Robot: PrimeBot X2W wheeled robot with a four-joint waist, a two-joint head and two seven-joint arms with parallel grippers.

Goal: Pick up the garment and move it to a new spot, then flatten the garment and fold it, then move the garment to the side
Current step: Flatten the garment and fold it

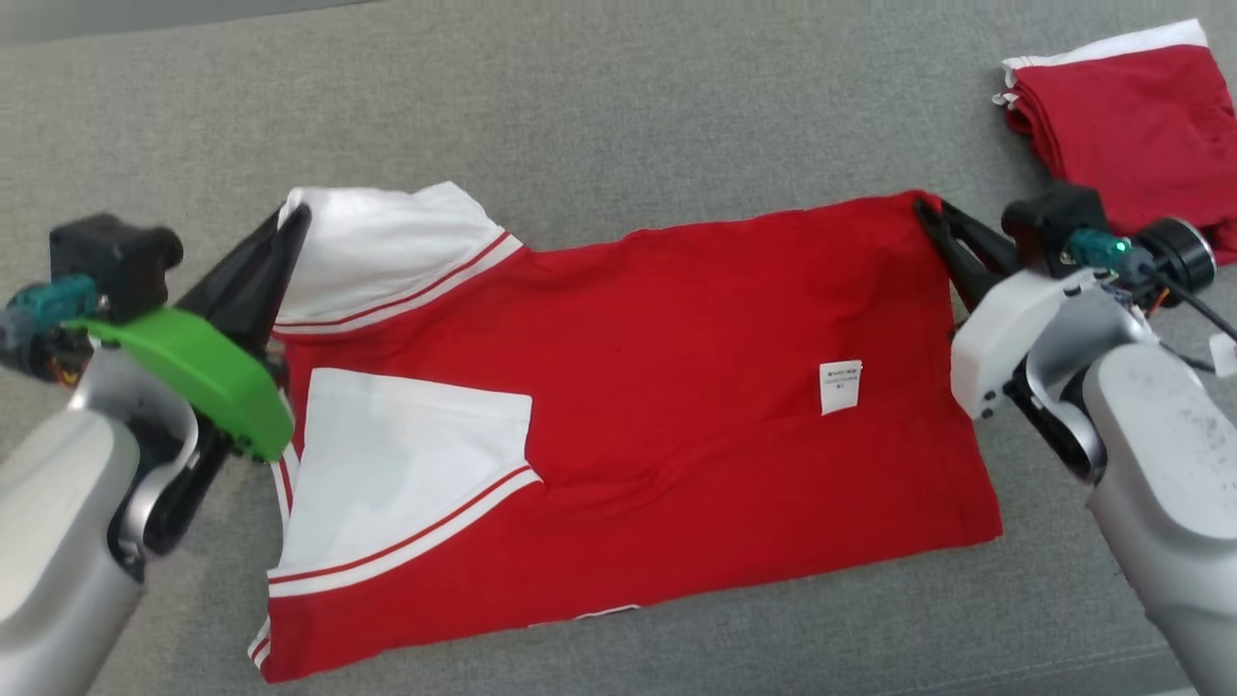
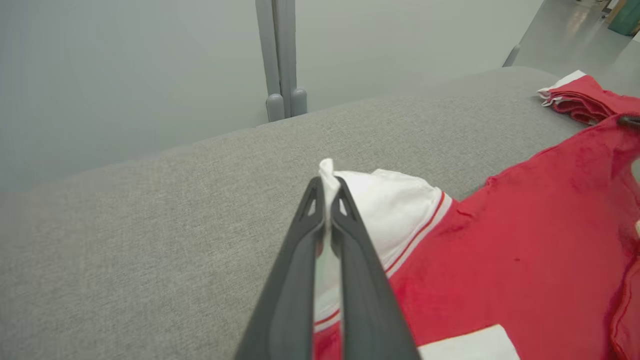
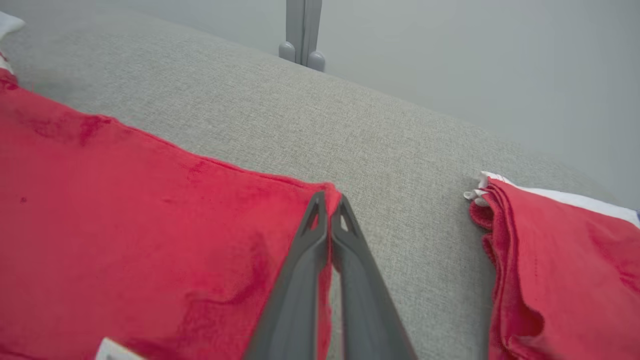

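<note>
The garment point(image 1: 667, 367) is a red shirt with white, red-striped sleeves, its far edge held up off the grey cushion and its near part lying on it, with both sleeves folded inward at the left. My left gripper point(image 1: 295, 215) is shut on the far white sleeve corner; in the left wrist view the white cloth point(image 2: 327, 175) pokes out between the closed fingers of that gripper point(image 2: 327, 187). My right gripper point(image 1: 926, 208) is shut on the shirt's far right red corner; the right wrist view has this gripper point(image 3: 328, 200) pinching the red edge point(image 3: 332, 192).
A second red and white garment point(image 1: 1131, 116) lies folded at the far right, close to my right arm. The grey cushion point(image 1: 618, 126) stretches bare behind the shirt. A grey post point(image 2: 282, 60) stands beyond the far edge.
</note>
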